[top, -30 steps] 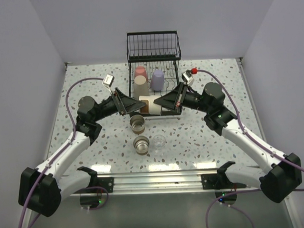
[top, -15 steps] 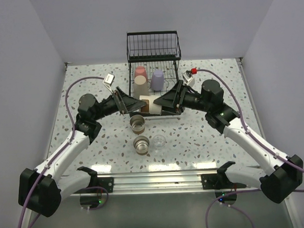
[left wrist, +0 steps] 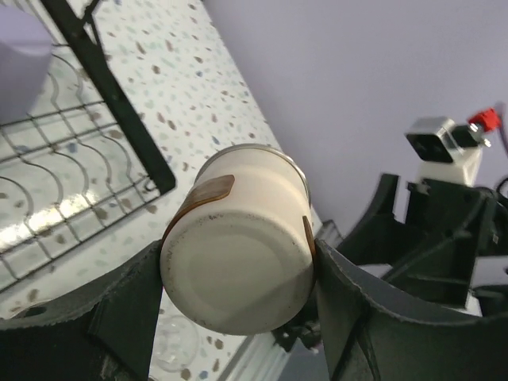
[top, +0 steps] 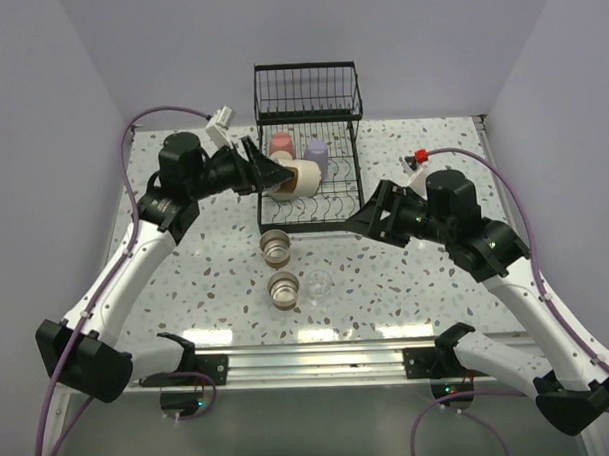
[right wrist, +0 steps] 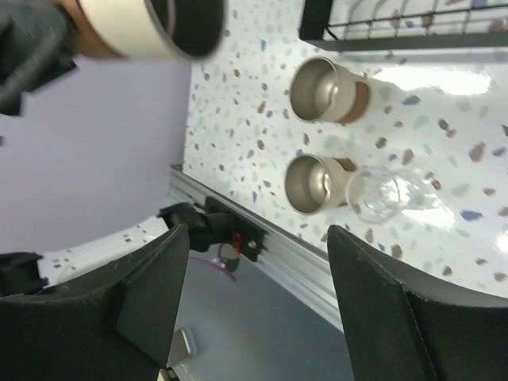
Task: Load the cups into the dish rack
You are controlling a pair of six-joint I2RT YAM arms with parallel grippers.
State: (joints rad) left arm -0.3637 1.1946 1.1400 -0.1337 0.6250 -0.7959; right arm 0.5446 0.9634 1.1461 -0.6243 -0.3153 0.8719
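Pulled the right gripper back off the cream cup since a second ago; carried that cup farther back. Nearest on the table: near brown cup, clear cup just beside, then far brown cup. Right jaws spread, empty. Left gripper clamped on the cream cup, sideways over the dish rack tray. Beyond, in the rack: pink cup, lavender cup.

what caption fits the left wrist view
Left gripper clamps the beige cup sideways, base toward the camera, near the dish rack.
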